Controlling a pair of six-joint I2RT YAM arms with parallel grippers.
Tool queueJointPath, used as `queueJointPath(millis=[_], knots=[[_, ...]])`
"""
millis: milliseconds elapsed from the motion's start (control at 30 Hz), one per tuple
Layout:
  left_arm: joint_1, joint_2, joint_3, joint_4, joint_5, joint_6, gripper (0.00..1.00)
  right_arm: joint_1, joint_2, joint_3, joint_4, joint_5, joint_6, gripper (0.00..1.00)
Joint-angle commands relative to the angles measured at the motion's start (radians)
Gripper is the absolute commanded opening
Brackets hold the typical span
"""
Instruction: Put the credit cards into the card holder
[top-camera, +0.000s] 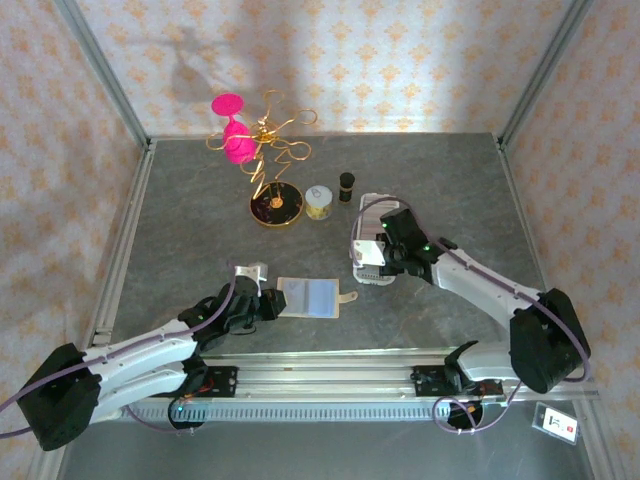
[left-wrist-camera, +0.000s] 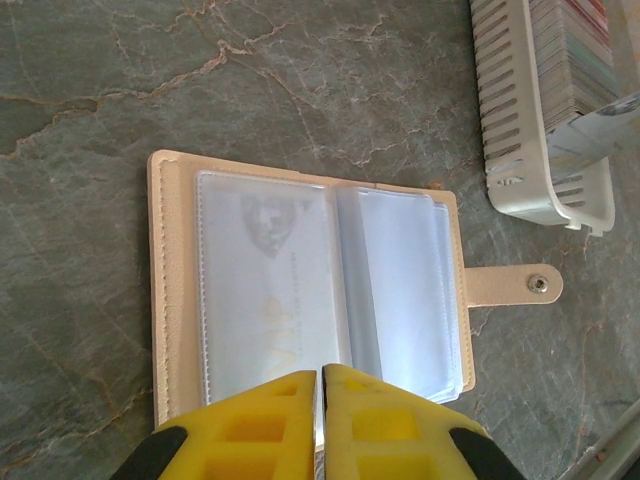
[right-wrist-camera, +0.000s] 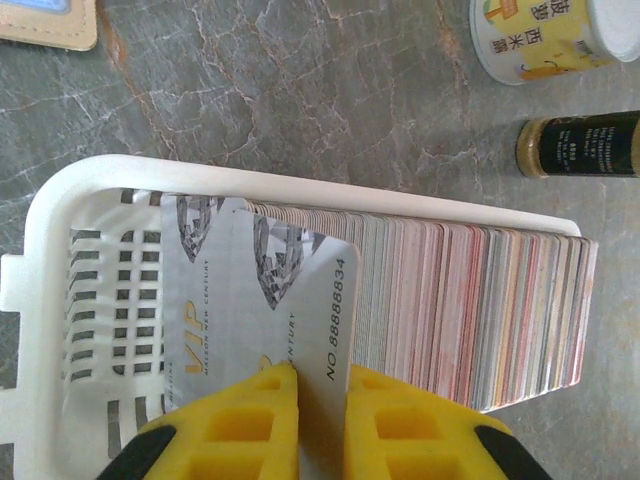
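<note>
The cream-beige card holder (left-wrist-camera: 300, 300) lies open on the table, snap tab (left-wrist-camera: 515, 285) to the right, with a whitish VIP card (left-wrist-camera: 270, 290) inside its left clear sleeve. My left gripper (left-wrist-camera: 321, 375) sits at its left edge, jaws pinched together on nothing. The same card holder (top-camera: 310, 297) lies mid-table beside my left gripper (top-camera: 272, 300). My right gripper (right-wrist-camera: 320, 385) is closing on a whitish credit card (right-wrist-camera: 325, 300) marked NO 88888834, tilted over a white basket (right-wrist-camera: 90, 200). A packed row of cards (right-wrist-camera: 470, 300) stands in the basket.
A gold wire stand with a pink glass (top-camera: 270, 170) rises at the back. A small can (top-camera: 319, 202) and a dark bottle (top-camera: 347, 185) stand beside it, just beyond the basket (top-camera: 372, 272). Walls enclose the grey table.
</note>
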Motion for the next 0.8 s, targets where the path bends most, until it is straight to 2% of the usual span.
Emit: queueJointPath(millis=[0, 100, 167, 233, 333, 500, 567, 633, 767], knots=[[-0.006, 0.002, 0.037, -0.027, -0.017, 0.012, 0.12, -0.004, -0.044, -0.005, 0.019, 0.017, 0.032, 0.13], [-0.006, 0.002, 0.044, -0.051, -0.039, 0.025, 0.14, 0.000, -0.066, 0.000, 0.001, -0.001, 0.057, 0.08], [-0.006, 0.002, 0.051, -0.067, -0.050, 0.029, 0.14, 0.006, -0.077, -0.001, -0.017, 0.007, 0.074, 0.00], [-0.006, -0.001, 0.063, -0.091, -0.051, 0.032, 0.14, 0.036, -0.104, -0.001, -0.072, 0.035, 0.109, 0.00], [-0.006, -0.028, 0.057, -0.111, -0.057, 0.025, 0.14, 0.071, -0.180, 0.008, -0.189, 0.012, 0.201, 0.00], [-0.005, -0.043, 0.078, -0.157, -0.105, 0.045, 0.28, 0.104, -0.309, 0.058, -0.222, -0.094, 0.412, 0.00], [-0.004, -0.026, 0.099, -0.182, -0.124, 0.056, 0.34, 0.109, -0.345, 0.064, -0.143, -0.134, 0.603, 0.00], [-0.005, -0.004, 0.106, -0.185, -0.131, 0.067, 0.39, 0.109, -0.359, 0.066, -0.044, -0.157, 0.859, 0.00], [-0.005, 0.018, 0.118, -0.197, -0.140, 0.063, 0.43, 0.109, -0.326, 0.050, 0.080, -0.102, 1.396, 0.00]])
